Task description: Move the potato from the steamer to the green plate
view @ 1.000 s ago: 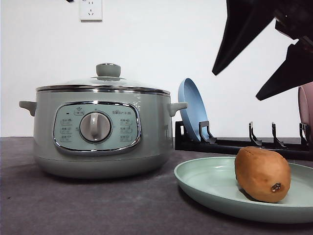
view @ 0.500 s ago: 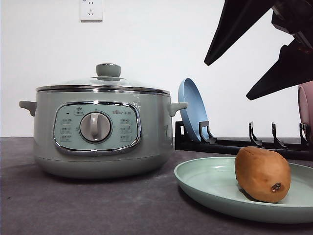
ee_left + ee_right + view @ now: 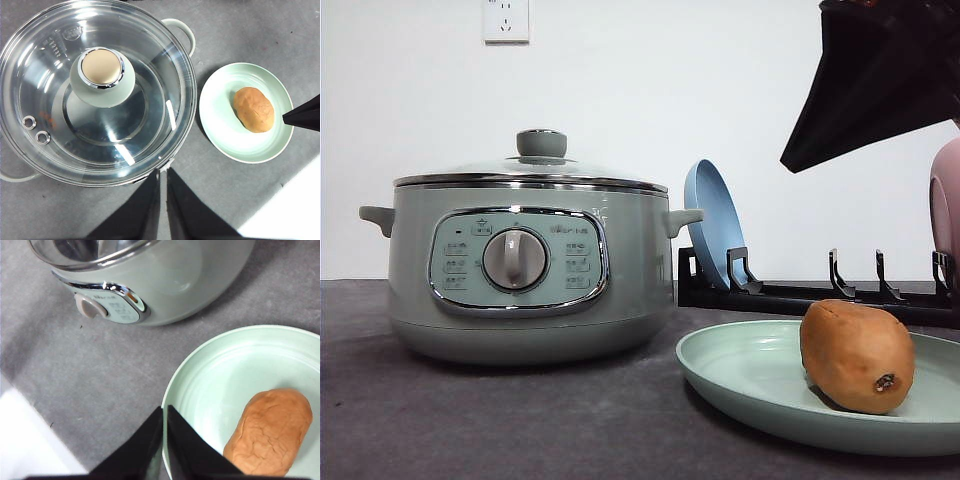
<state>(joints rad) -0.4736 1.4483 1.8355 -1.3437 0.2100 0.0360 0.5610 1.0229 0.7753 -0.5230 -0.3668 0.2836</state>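
A staged kitchen test bench: steamer (image 3: pixel 525 268), black dish rack (image 3: pixel 810 295), grey tabletop (image 3: pixel 500 420), bare white wall (image 3: pixel 650 90), wall socket (image 3: pixel 506 20).

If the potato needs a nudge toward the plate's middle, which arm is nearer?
Right, probably. The right claw, shut and empty, hangs over the green plate rim beside the potato. The left claw, also shut, sits by the lidded steamer, farther off.

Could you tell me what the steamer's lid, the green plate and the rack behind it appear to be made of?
The steamer lid looks like clear glass with a chrome rim: the pot's inside shows through it and it throws sharp glints. The green plate seems glazed ceramic or melamine, smooth and faintly glossy; I cannot tell which. The rack looks like matte black plastic or coated metal.
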